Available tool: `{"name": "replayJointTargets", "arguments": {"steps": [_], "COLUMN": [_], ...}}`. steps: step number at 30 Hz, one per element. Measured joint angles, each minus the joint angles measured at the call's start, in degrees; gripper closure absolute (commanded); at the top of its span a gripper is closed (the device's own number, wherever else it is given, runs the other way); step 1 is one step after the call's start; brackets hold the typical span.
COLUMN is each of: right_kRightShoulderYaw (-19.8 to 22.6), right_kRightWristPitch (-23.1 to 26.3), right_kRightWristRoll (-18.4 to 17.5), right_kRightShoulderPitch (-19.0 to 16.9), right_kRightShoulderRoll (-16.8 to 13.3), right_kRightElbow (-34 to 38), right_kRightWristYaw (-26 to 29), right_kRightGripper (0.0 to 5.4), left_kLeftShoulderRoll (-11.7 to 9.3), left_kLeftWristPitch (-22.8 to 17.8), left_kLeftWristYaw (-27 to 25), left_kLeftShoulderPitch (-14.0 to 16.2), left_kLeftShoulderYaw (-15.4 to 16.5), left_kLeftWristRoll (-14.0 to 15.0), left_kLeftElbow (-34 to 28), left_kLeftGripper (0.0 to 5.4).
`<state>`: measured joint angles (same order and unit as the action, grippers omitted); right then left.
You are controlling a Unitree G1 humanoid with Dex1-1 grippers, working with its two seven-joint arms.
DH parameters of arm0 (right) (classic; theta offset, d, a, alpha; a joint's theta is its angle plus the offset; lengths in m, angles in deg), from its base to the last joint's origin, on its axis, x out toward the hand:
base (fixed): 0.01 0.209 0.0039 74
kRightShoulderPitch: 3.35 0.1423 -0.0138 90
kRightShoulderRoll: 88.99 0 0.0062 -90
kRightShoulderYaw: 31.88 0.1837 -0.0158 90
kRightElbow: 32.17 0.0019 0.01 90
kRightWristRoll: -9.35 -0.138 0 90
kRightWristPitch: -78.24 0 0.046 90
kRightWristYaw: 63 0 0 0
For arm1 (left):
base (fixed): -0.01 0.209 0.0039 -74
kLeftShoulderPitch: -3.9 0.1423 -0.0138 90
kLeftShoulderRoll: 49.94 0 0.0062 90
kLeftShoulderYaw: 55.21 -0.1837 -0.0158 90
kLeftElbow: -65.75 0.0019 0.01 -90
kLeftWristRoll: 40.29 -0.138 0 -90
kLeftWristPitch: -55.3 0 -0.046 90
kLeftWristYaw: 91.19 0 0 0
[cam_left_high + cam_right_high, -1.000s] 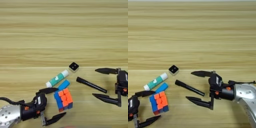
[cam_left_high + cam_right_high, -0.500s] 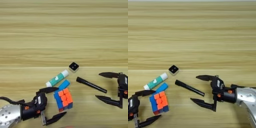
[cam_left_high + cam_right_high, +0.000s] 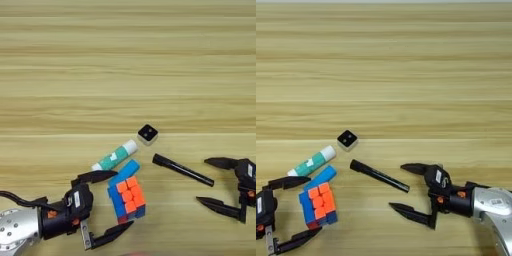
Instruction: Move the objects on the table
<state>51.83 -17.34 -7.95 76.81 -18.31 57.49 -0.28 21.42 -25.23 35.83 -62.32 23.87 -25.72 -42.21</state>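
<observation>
On the table my left gripper stands open at the near left. Its two black fingers reach past either side of the orange-blue-red puzzle cube without gripping it. A flat blue block lies against the cube's far side. Just beyond it lies the white-and-teal glue stick. The small black cube sits further back. The black marker pen lies slantwise to the right. My right gripper is open with its fingers on either side of the marker's right end, holding nothing.
The light wooden planks stretch bare across the far half of the table. All the objects are clustered near the front edge between my two arms.
My right gripper has drawn back toward the near edge and to the right, staying open. The left gripper and the objects have not moved.
</observation>
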Motion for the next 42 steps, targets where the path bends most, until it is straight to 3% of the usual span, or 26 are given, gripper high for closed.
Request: {"name": "replayJointTargets", "arguments": {"steps": [8, 18, 31, 42], "right_kRightShoulderYaw": [-0.7, -1.4, -2.3, -2.4], "right_kRightWristPitch": [-2.3, -5.1, -3.9, -3.6], "right_kRightWristRoll": [3.2, 4.5, 5.0, 4.8], "right_kRightShoulderPitch": [0.7, 1.3, 1.6, 1.7], "right_kRightShoulderRoll": [0.8, 1.9, 2.4, 2.3], "right_kRightElbow": [-4.4, -5.7, -5.1, -4.9], "right_kRightWristYaw": [-1.5, -2.4, -4.7, -4.8], "right_kRightGripper": [1.62, 2.86, 4.48, 4.56], "left_kLeftShoulderRoll": [-0.2, -0.2, -0.2, -0.1], "left_kLeftWristPitch": [-1.0, -1.8, -1.9, -1.9], "left_kLeftWristYaw": [0.0, -0.1, -0.1, -0.2], "left_kLeftShoulderPitch": [0.1, -0.1, -0.8, -2.2], "left_kLeftShoulderYaw": [1.9, 2.8, 2.8, 2.8], "left_kLeftWristRoll": [3.5, 3.9, 3.8, 3.8], "left_kLeftElbow": [-3.1, -3.3, -2.9, -1.6], "left_kLeftGripper": [0.00, 0.00, 0.00, 0.00]}}
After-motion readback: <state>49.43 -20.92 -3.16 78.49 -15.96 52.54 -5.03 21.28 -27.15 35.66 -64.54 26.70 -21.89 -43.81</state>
